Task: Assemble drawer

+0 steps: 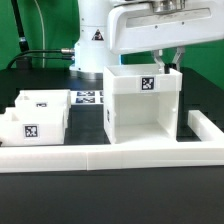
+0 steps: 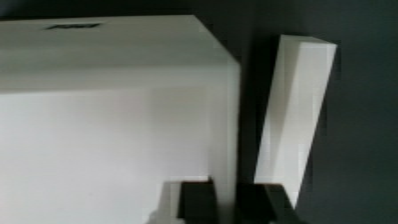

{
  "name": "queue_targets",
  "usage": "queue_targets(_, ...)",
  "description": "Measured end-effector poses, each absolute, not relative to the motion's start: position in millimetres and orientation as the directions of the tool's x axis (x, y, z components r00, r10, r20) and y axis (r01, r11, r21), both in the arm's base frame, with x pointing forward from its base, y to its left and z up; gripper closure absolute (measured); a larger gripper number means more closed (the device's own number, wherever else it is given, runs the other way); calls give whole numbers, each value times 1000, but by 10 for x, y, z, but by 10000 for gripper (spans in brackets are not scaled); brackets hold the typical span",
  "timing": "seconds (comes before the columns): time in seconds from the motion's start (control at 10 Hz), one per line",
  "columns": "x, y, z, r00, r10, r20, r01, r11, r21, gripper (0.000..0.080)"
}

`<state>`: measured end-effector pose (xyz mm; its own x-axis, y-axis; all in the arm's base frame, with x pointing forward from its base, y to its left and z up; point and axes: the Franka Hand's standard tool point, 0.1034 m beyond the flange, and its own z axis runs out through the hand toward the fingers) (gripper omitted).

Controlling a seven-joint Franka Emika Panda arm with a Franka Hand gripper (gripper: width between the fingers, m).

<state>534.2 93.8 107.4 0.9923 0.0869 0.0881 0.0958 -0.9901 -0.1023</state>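
The pincer (image 1: 171, 63) is closed on the housing's wall (trays (image 1: 35, 118) lie aside).

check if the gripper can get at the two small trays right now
Probably yes. The trays sit in the open on the exterior view's left of the housing, nothing over them; the gripper is closed on the housing's wall and would have to let go and cross over.

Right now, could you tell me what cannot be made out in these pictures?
- Gripper: in the exterior view the fingertips are partly hidden behind the housing; in the wrist view the fingers are partly cut off by the picture's edge. It is shut on the housing's wall, though.
- Marker board: in the exterior view it is partly behind the trays and the housing; its tags are too small to read.
- Housing tag: blurred in the wrist view.
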Motion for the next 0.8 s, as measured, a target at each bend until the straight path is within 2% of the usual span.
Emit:
queue_targets(0.1, 5352, 955, 1064, 996, 35, 88, 44, -993, -109, 761)
queue_targets(0.2, 5440, 997, 1066, 990, -99, 101, -86, -988, -126, 761)
queue_targets(0.5, 5819, 954, 1081, 936, -337, 104, -315, -931, -183, 758)
queue_targets(0.8, 5806, 993, 1100, 881, -466, 82, -444, -873, -201, 755)
